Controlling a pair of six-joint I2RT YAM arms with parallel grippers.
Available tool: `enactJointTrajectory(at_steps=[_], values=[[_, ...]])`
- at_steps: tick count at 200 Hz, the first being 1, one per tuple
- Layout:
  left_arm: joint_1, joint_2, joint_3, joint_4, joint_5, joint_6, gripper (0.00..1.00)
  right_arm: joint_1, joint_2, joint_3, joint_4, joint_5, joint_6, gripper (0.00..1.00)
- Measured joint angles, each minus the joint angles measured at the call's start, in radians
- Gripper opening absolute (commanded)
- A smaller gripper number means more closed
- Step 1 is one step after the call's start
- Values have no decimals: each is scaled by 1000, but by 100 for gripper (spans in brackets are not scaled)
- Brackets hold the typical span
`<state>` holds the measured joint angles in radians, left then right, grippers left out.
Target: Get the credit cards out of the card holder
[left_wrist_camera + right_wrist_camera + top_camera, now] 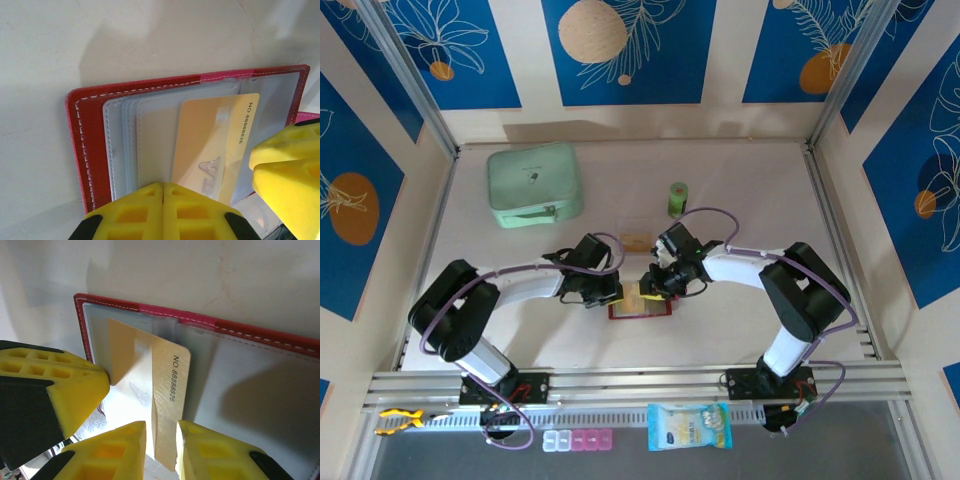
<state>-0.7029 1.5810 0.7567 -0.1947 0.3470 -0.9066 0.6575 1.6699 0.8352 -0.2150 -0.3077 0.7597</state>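
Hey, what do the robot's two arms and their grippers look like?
The left arm and the right arm share white tubular links, bulky black joints and black bases, with thin purplish cables looping along them. The left gripper and the right gripper each end in bright yellow fingers moulded with square recesses, backed by black parts.

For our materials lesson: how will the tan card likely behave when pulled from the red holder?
Probably stiff: the credit card juts from the card holder flat, not drooping. Thin and glossy, it may slip from the right gripper.
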Motion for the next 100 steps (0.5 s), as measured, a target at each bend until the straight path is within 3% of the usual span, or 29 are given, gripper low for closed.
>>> enactJointTrajectory(at_steps=[100], values=[[0, 1, 0, 0, 0, 0, 3, -5, 15, -11, 42, -26, 8, 23]])
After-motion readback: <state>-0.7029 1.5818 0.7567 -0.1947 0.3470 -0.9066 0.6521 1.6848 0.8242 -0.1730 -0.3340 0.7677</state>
